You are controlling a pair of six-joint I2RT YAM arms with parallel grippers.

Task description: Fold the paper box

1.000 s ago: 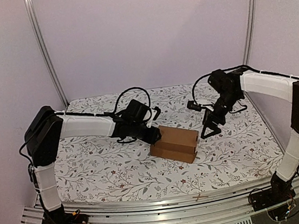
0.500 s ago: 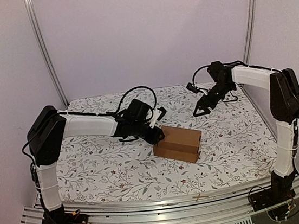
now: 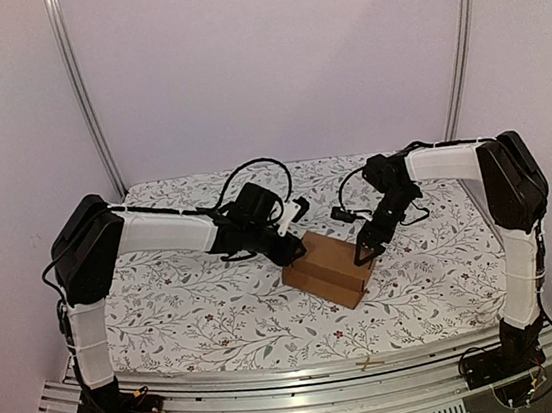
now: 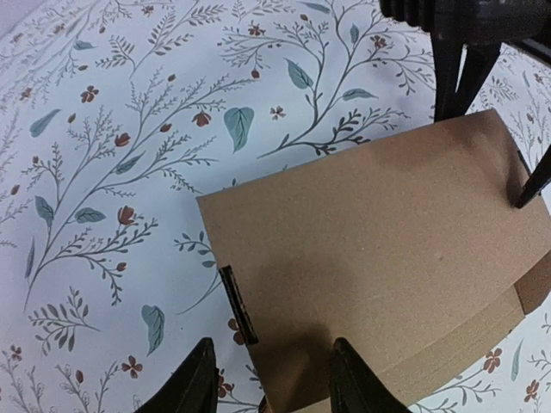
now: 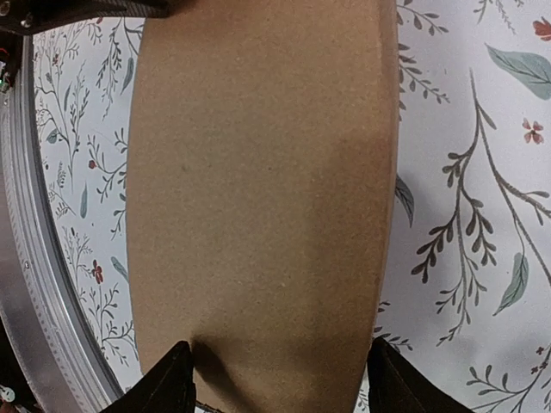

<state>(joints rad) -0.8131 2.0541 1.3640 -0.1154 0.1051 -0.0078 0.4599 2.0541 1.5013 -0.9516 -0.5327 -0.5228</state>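
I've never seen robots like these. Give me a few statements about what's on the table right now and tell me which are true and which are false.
1. The box lies on a flowered cloth. True.
2. The box carries a printed red label. False: every side that shows is plain brown.
3. The fingers of the right gripper stand one over the top of the box and one just off its edge. True.
4. The left gripper is parked far from the box. False: it is at the box's left end, with one finger over the top and the other just off the edge.
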